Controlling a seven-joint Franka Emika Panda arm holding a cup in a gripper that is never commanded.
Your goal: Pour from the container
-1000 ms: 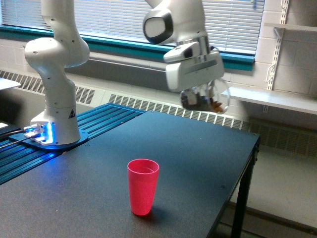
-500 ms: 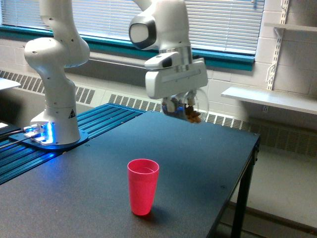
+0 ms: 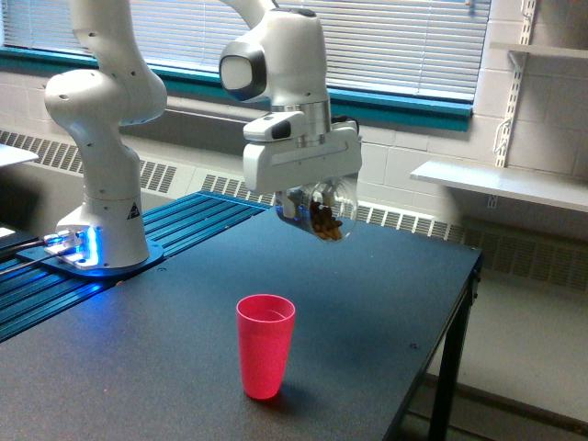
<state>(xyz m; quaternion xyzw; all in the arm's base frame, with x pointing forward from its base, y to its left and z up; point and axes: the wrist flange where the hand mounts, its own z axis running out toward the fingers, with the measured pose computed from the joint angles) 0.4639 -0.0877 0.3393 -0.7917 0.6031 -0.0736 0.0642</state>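
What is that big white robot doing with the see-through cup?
The robot's gripper is holding a clear tumbler up in the air, tipped well over, with brown bits showing inside it. Below it, a pink cup stands upright on the dark table, a little toward the exterior view's left of the tumbler. Nothing is falling out yet, as far as the picture shows. It looks like the robot is getting ready to pour the brown bits into the pink cup.
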